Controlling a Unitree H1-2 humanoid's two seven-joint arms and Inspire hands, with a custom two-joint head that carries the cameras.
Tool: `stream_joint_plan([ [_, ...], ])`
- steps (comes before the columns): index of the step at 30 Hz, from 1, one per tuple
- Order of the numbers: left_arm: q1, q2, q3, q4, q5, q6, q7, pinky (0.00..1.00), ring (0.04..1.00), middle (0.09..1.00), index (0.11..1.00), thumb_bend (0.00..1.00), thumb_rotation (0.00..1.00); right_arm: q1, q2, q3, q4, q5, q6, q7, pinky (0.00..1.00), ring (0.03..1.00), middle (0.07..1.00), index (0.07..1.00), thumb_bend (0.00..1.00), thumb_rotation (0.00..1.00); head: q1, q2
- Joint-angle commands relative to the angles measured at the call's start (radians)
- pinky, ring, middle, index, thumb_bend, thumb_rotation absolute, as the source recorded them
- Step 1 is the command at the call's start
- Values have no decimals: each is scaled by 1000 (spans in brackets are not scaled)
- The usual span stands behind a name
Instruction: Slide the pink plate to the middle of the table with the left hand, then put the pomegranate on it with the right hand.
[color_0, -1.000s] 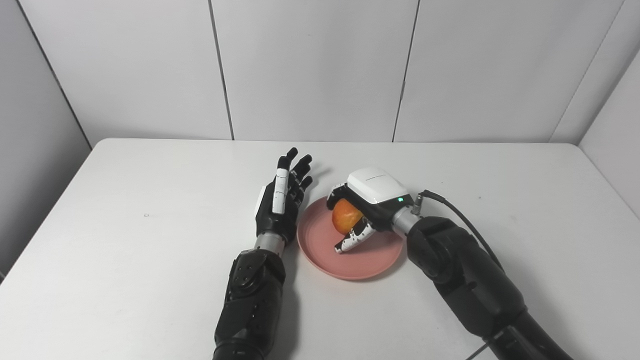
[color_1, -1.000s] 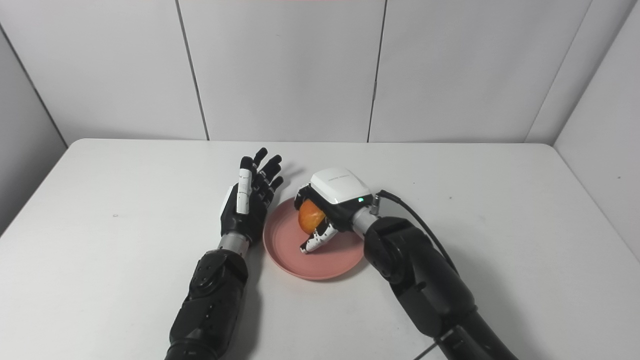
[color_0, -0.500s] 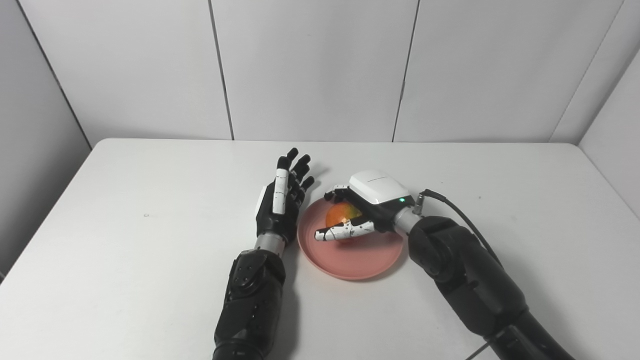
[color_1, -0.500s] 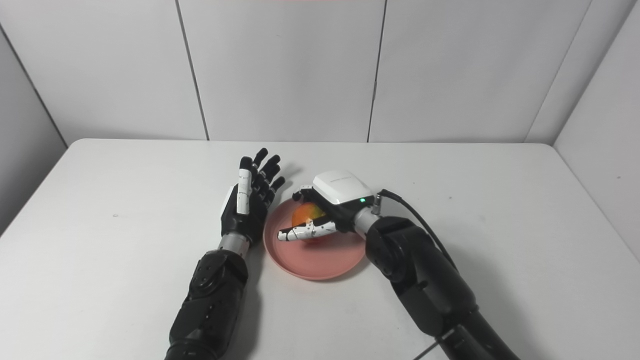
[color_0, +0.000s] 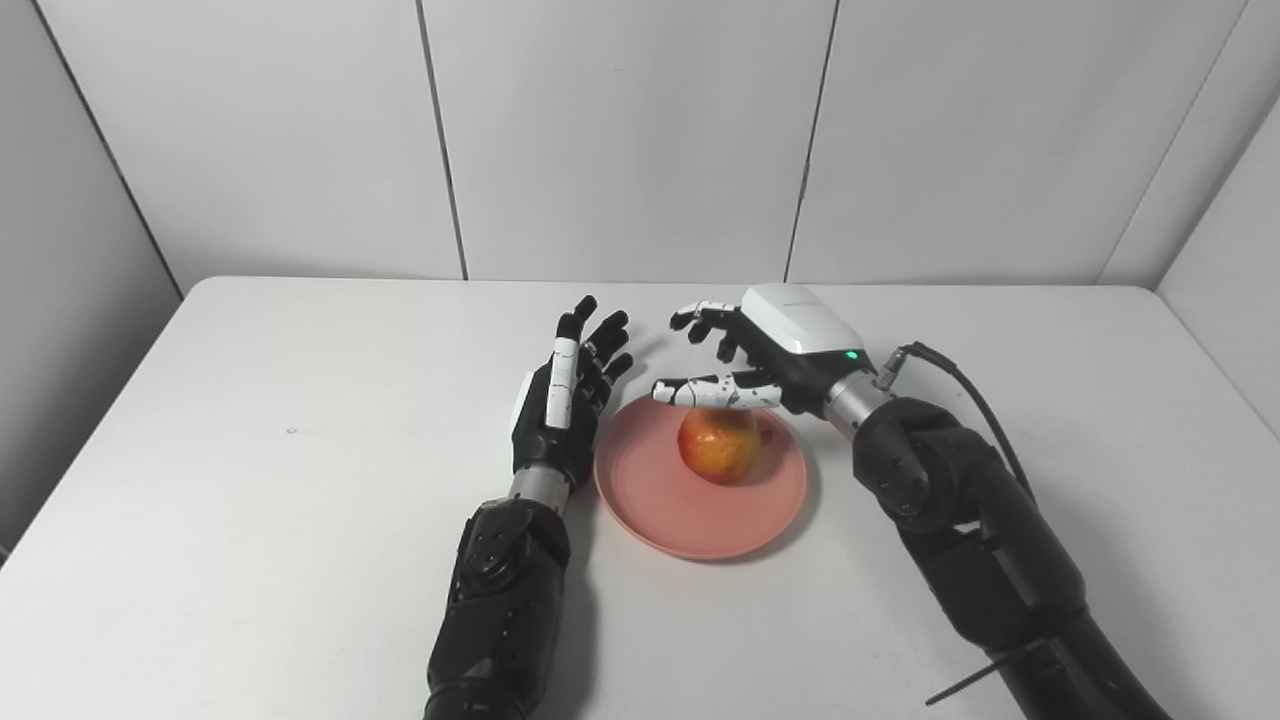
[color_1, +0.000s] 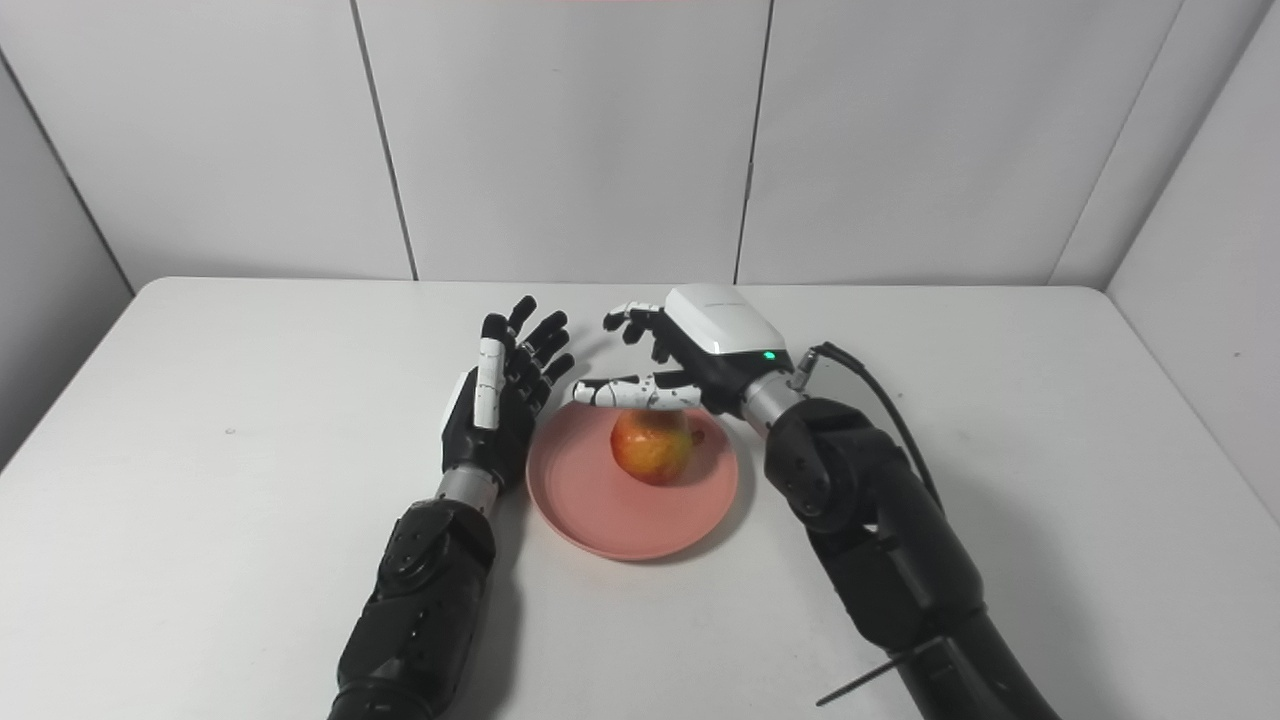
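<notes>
The pink plate (color_0: 690, 515) lies near the middle of the white table. The orange-red pomegranate (color_0: 718, 445) sits on the plate, towards its far side. My right hand (color_0: 755, 350) is open and empty, raised just above and behind the pomegranate, fingers spread. My left hand (color_0: 565, 400) is open, fingers straight, standing beside the plate's left rim. The same scene shows in the right eye view: the plate (color_1: 600, 510), the pomegranate (color_1: 651, 447), my right hand (color_1: 680, 350) and my left hand (color_1: 497, 400).
The white table (color_0: 250, 480) is bounded by grey wall panels at the back and sides. A black cable (color_0: 960, 370) runs from my right wrist.
My right hand opened and let go of the pomegranate, which now rests on the plate. The hand then rose and drew back. My left hand has not moved.
</notes>
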Motion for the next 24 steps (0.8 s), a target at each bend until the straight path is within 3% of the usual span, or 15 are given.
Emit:
stream_joint_plan([
  [1,40,5,-2,40,3,59,9,899,926,869,939,998,813,-42,7,-35,-37,38,-7,-51,491,617,722,762,902,1000,1,1],
  [5,40,-3,-2,56,10,3,11,885,933,878,963,984,810,-16,18,-126,-16,154,-38,-130,595,709,763,782,924,1000,1,-17],
  [7,39,-12,3,64,7,-26,14,888,930,891,975,976,791,8,35,-186,26,266,-86,-172,675,760,790,797,913,1000,8,-26],
  [10,39,-20,-3,74,32,-92,32,915,944,927,995,995,782,52,76,-292,112,465,-168,-216,709,794,833,820,863,1000,27,-43],
  [14,28,-16,-29,113,111,-193,86,990,967,967,1000,997,820,93,145,-388,182,603,-175,-292,735,782,827,825,795,1000,47,-60],
  [19,23,-15,-44,139,163,-268,143,1000,999,999,1000,938,819,134,198,-446,257,746,-157,-307,828,844,844,833,856,1000,80,-88],
  [24,35,-16,-60,121,242,-252,238,1000,1000,1000,1000,919,865,159,234,-452,337,811,-185,-325,855,839,873,872,845,1000,118,-112],
])
